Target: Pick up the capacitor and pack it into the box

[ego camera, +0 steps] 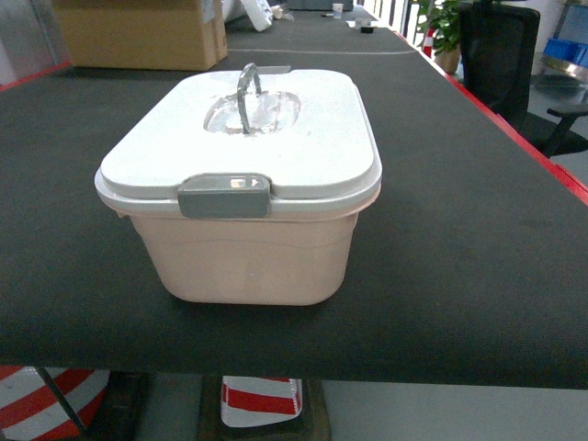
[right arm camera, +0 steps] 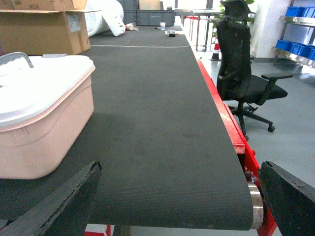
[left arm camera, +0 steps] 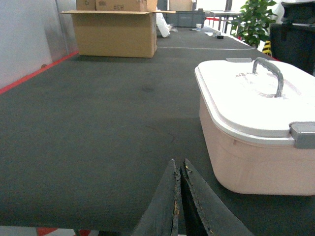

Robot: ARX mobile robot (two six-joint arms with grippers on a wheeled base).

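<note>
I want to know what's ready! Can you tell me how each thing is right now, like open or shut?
box: upright on the black table, nothing holding it
lid: on the box, closed
latch: down over the rim
handle: standing up
left pincer: shut, empty
right pincer: open, empty
cardboard carton: flaps open

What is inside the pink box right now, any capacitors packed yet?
Cannot tell. The white lid sits on the pink box with its grey latch at the front, so the inside is covered. Something clear and crinkled shows under the handle, but no identifiable capacitor.
</note>
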